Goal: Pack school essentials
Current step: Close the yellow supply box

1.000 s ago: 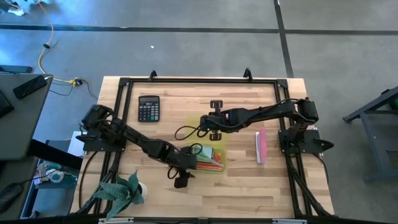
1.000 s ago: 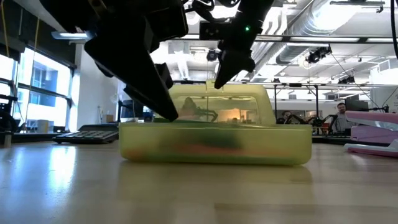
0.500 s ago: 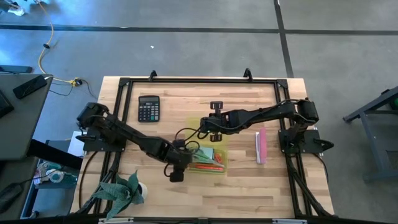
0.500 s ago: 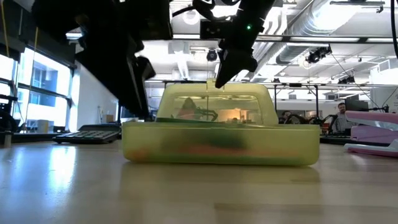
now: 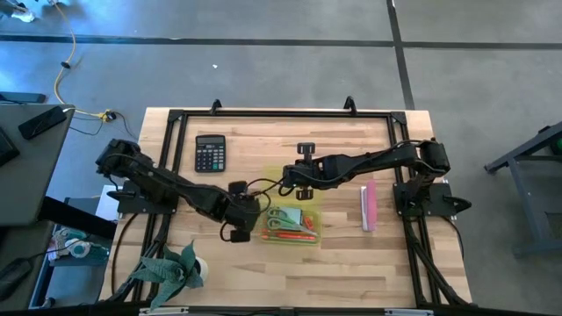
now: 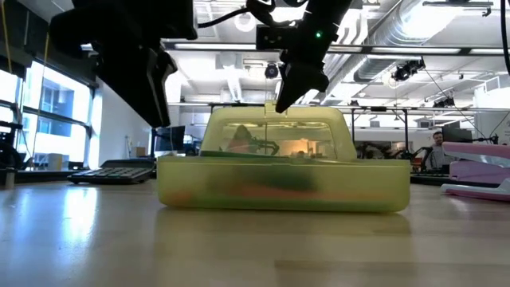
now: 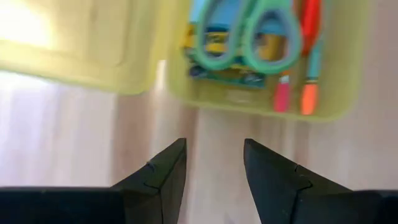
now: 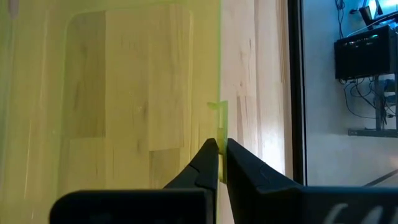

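On the wooden desk lies a translucent yellow-green plastic case, its base open to the camera above and its lid raised behind it. The right gripper sits at the lid's far edge, fingers pressed together on the small tab of the lid, holding it up; in the low view the gripper comes down onto the top of the lid.

Inside the base, the left wrist view shows green-handled scissors lying on a blue and yellow crayon box, with orange/red pens beside them along one wall of the case. From above, the scissors' handles sit toward the left arm's side of the base and the pens run along the near side.

The left gripper hovers over bare desk just beside the case's base, its 2 fingers apart with nothing between them; in the high view it hangs just left of the case.

A black calculator rests well apart toward the back left of the desk, a pink stapler lies to the right of the case, and a green potted plant sits at the front left corner.
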`<state>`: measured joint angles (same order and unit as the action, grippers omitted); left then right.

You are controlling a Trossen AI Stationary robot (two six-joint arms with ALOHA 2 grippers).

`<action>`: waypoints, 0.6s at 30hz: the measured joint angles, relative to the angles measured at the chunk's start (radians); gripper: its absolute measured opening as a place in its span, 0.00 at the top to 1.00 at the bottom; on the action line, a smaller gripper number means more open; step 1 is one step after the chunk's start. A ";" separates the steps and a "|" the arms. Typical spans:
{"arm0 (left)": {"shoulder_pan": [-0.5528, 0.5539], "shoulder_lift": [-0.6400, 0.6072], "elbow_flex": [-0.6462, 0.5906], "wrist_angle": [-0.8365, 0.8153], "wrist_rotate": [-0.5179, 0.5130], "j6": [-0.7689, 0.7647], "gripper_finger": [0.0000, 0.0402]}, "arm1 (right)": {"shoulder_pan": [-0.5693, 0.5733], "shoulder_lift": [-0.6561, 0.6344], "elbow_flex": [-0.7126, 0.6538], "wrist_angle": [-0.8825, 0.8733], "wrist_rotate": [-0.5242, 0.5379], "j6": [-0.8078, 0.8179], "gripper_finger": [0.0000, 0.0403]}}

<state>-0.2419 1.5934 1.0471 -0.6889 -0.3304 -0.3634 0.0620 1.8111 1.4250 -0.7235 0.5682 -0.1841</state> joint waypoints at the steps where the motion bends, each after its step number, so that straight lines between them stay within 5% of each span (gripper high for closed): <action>1: 0.001 -0.010 -0.006 -0.006 -0.014 0.000 0.63 | 0.000 0.000 0.000 0.000 0.000 0.000 0.98; 11: 0.112 -0.143 -0.171 0.083 -0.032 0.014 0.63 | 0.000 0.000 0.000 -0.002 0.000 0.000 0.98; 18: 0.260 -0.211 -0.283 0.294 0.135 0.155 0.63 | 0.003 0.000 0.000 -0.006 0.003 0.003 0.98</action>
<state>0.0180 1.3829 0.7644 -0.3949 -0.1957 -0.2083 0.0651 1.8111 1.4250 -0.7300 0.5713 -0.1810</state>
